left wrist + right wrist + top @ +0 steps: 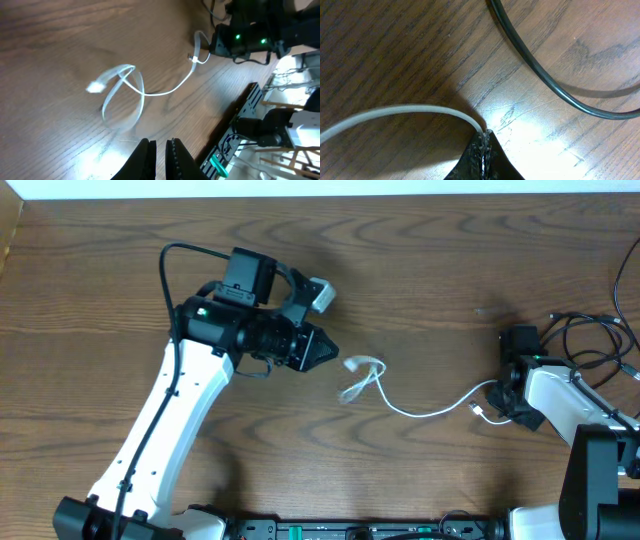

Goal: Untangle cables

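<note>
The white cable (420, 412) lies on the wooden table, and its left end is folded into a small loop (362, 375). My left gripper (335, 352) hovers just left of that loop. In the left wrist view the loop (122, 87) lies on the wood ahead of the left gripper (161, 141), whose jaws stand a narrow gap apart with nothing between them. My right gripper (498, 402) holds the cable's right end. In the right wrist view the white cable (395, 111) runs into the shut fingertips of the right gripper (484, 134). A black cord (545, 75) curves across the wood beyond; I cannot tell whether it is the black cable.
A bundle of black leads (590, 340) lies at the table's right edge by the right arm's forearm. The left arm's white link (165, 430) crosses the left half of the table. A black rail (400, 530) runs along the near edge.
</note>
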You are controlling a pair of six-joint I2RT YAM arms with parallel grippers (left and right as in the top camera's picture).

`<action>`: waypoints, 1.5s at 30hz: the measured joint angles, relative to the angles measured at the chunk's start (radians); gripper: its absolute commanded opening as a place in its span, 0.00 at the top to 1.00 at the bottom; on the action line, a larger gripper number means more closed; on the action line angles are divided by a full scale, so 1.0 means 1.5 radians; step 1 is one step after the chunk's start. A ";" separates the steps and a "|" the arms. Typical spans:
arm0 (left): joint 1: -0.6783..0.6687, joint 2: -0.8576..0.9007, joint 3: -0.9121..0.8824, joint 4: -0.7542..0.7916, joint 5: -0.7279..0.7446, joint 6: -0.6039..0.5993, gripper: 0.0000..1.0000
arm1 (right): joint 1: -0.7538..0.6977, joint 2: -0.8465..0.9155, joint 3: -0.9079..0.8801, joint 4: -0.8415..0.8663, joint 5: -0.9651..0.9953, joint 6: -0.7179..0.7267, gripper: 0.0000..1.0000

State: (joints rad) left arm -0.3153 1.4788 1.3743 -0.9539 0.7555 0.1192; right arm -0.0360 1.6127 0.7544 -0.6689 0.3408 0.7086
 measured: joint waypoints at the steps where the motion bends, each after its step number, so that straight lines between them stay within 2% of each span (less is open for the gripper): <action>1: 0.007 0.000 0.000 0.000 0.006 0.002 0.87 | 0.000 0.000 0.000 0.000 0.000 0.000 0.99; 10: 0.079 0.000 0.000 -0.003 0.024 0.008 0.86 | 0.000 0.000 0.000 0.000 0.000 0.000 0.99; 13: 0.083 0.000 0.000 -0.010 -0.003 0.009 0.76 | 0.000 0.000 0.000 0.000 0.000 0.000 0.99; 15: 0.082 0.000 0.000 -0.019 -0.023 0.010 0.73 | 0.000 0.000 0.000 0.000 0.000 0.000 0.99; 26: 0.082 0.030 0.000 -0.023 -0.071 0.009 0.70 | -0.001 0.000 0.000 0.010 -0.006 -0.001 0.99; 31: 0.082 0.065 -0.006 -0.015 -0.075 0.008 0.46 | -0.002 -0.002 0.000 0.022 -0.015 -0.001 0.99; 35: 0.080 0.090 -0.006 0.025 -0.077 0.008 0.36 | -0.002 -0.003 0.000 0.025 -0.021 -0.001 0.99; 37: 0.075 0.104 -0.006 0.054 -0.077 0.005 0.33 | -0.002 -0.003 0.000 0.026 -0.022 -0.001 0.99; 45: 0.026 0.166 -0.006 0.152 -0.083 0.006 0.32 | -0.002 -0.003 0.001 0.026 -0.024 -0.001 0.99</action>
State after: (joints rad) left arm -0.2764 1.7283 1.3651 -0.7261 0.6312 0.1280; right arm -0.0391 1.6089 0.7555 -0.6304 0.3050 0.7074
